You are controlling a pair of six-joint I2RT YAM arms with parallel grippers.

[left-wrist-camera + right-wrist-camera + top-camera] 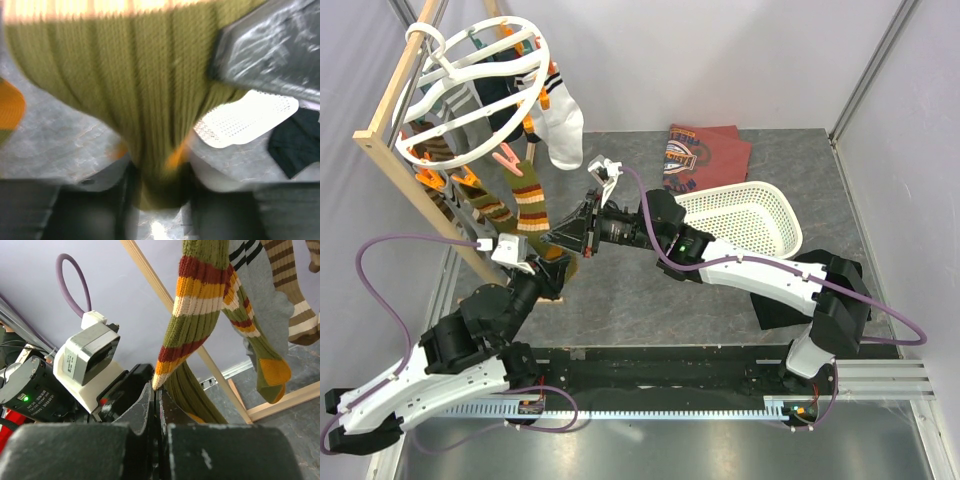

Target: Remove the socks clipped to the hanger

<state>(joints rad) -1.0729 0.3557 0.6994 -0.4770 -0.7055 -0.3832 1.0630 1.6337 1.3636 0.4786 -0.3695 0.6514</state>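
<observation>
Closest to the left wrist camera, the left gripper is clenched on the lower end of an olive-green ribbed knit sock. The fabric is bunched into a narrow waist between the two dark fingers, though the picture is blurred.

Just beside it, the right gripper reaches in from the right with its jaws pressed flat together. A bit of fabric is pinched between them. Its tips sit right at the edge of the same sock, where bands of red, orange and cream cross the olive.

Under both arms lies the grey stone-patterned table. A white perforated plastic basket sits on it to the right, beside a crumpled black cloth, with a folded maroon printed shirt farther back.

Behind the olive sock, a grey sock with dark stripes hangs with others from orange clothespin clips. A white sock with dark stripes hangs at the right of the group.

All of them are pegged to the large round white plastic ring hanger. It is tilted and hooked over the light wooden rack frame at the far left corner.
</observation>
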